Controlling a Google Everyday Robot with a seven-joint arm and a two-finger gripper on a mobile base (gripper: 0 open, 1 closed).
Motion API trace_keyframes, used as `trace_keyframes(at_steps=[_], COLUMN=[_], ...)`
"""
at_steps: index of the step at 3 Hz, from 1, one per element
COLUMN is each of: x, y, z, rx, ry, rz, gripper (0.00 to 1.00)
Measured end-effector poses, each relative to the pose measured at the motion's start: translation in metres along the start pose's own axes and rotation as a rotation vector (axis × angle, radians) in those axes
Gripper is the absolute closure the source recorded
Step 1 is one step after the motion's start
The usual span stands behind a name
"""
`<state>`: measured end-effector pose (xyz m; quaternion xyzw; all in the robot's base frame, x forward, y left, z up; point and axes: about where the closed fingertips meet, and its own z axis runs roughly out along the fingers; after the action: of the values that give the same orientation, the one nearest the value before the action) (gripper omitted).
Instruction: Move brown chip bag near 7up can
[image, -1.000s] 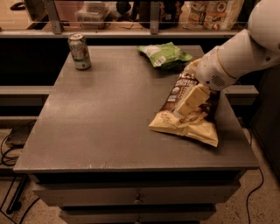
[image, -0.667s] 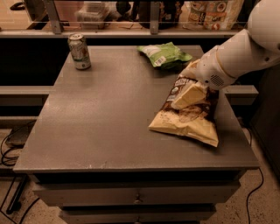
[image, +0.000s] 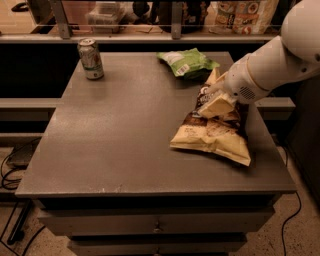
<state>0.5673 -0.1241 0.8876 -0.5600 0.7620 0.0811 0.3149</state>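
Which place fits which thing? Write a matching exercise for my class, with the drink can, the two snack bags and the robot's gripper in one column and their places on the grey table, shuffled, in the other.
Things
1. small silver-white drink can with green markings
2. crinkly green snack bag
3. large brown chip bag with pale yellow bottom edge
4. pale robot gripper

Places
A. lying on the right side of the grey table
B. at the brown bag's top end
C. standing at the far left corner
D. lying at the far edge, right of middle

Pairs: 1-C, 2-D, 3-A, 4-B

Green snack bag (image: 187, 62), gray table (image: 125, 135), drawers (image: 100, 221)
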Motion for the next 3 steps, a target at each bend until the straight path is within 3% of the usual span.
trace_keyframes(at_steps=[1, 2, 3], x=[0.004, 0.004, -0.033], y=[-0.003, -0.003, -0.007], z=[0.003, 0.003, -0.006], rx=[0.004, 0.004, 0.009], ry=[0.005, 0.005, -0.042], rz=[0.015, 0.014, -0.062], gripper=[0.99, 1.0, 1.0])
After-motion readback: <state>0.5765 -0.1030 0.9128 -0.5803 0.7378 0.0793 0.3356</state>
